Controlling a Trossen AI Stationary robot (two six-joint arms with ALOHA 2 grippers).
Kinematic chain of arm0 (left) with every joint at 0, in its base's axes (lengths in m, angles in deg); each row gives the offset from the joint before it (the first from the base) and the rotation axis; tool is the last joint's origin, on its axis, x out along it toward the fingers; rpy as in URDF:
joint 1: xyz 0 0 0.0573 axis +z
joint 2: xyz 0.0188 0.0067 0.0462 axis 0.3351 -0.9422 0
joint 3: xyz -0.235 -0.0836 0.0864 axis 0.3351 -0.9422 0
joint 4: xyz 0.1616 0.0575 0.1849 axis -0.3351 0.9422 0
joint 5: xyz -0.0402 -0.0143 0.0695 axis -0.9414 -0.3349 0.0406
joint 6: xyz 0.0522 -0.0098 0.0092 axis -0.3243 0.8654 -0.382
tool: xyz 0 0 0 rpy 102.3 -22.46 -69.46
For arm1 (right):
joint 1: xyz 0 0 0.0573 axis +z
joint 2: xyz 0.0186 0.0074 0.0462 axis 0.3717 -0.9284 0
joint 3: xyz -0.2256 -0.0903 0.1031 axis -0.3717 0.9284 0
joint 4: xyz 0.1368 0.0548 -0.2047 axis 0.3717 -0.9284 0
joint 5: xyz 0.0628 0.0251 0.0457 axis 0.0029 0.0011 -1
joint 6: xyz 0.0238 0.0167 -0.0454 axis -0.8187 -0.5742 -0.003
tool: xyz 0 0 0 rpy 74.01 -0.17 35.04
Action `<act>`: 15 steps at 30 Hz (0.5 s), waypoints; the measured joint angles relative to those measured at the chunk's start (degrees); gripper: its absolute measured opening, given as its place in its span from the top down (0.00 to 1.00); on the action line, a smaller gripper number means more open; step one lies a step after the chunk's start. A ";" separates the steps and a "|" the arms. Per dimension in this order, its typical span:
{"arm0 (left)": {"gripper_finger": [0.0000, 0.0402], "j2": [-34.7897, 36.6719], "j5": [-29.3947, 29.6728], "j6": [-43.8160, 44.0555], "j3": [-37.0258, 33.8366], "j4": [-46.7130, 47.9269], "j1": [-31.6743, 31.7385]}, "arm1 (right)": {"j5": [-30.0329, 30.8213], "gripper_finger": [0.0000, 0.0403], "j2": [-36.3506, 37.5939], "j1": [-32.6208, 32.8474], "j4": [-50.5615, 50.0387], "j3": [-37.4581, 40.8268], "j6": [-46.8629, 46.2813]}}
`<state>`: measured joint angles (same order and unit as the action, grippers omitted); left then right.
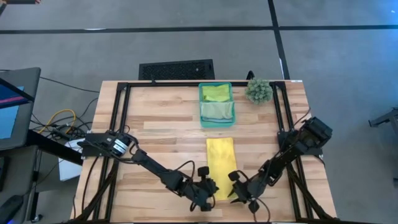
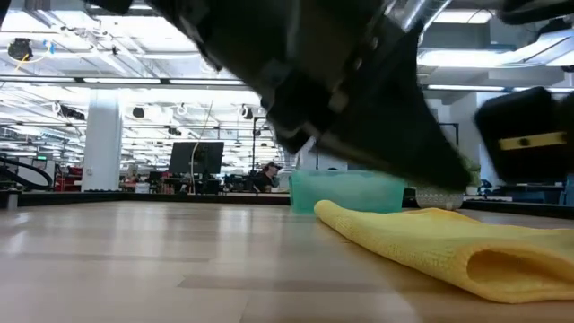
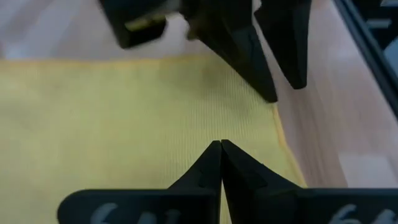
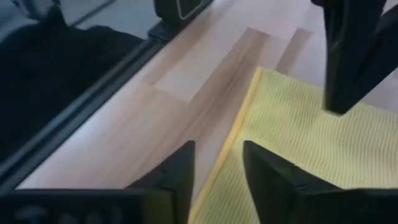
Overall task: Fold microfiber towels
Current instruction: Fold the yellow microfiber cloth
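Observation:
A yellow microfiber towel (image 1: 220,158) lies on the wooden table as a long folded strip; its rounded fold (image 2: 502,265) shows in the low view. My left gripper (image 3: 221,144) is shut and hovers over the strip's near end, on its left side. My right gripper (image 4: 217,165) is open at the near end's right side. The towel's hemmed near edge (image 4: 239,124) runs between its two fingers. In the high view the left gripper (image 1: 210,186) and the right gripper (image 1: 238,188) flank the towel's near end. My left gripper points its shut fingertips slanting down over the yellow towel's near part (image 3: 205,124); I cannot tell whether they touch the cloth. My right gripper has nothing pinched. Its fingers stand either side of the towel's near edge, and I cannot tell whether they touch it.
A translucent teal bin (image 1: 231,118) stands beyond the towel at the table's middle back, with a lime green towel (image 1: 216,92) and a pale green towel (image 1: 217,111) in it. A small spiky plant (image 1: 258,90) sits to its right. Black frame rails (image 1: 121,112) border the table.

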<state>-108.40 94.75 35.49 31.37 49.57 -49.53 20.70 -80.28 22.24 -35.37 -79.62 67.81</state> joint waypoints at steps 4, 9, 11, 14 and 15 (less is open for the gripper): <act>1.00 -0.11 -4.88 1.73 -0.02 4.10 0.57 | 0.02 0.55 -1.81 -1.17 -4.64 -3.42 1.61; 1.00 -0.13 -3.47 4.44 -0.09 6.95 0.34 | -0.10 0.51 -1.75 -2.24 -11.01 -4.66 0.90; 1.00 -0.13 -4.01 4.96 -0.68 6.51 0.34 | -0.10 0.52 -1.67 -2.46 -12.28 -4.83 0.88; 1.00 -0.19 -3.81 4.92 -0.87 5.97 0.32 | -0.12 0.56 -1.53 -2.67 -14.01 -4.87 0.83; 1.00 -0.17 -3.79 4.32 -0.87 4.65 0.32 | -0.09 0.58 -1.45 -2.67 -14.50 -4.92 0.82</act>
<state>-108.57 90.96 39.81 30.51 54.23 -49.21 20.61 -81.73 19.57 -49.88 -84.54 68.63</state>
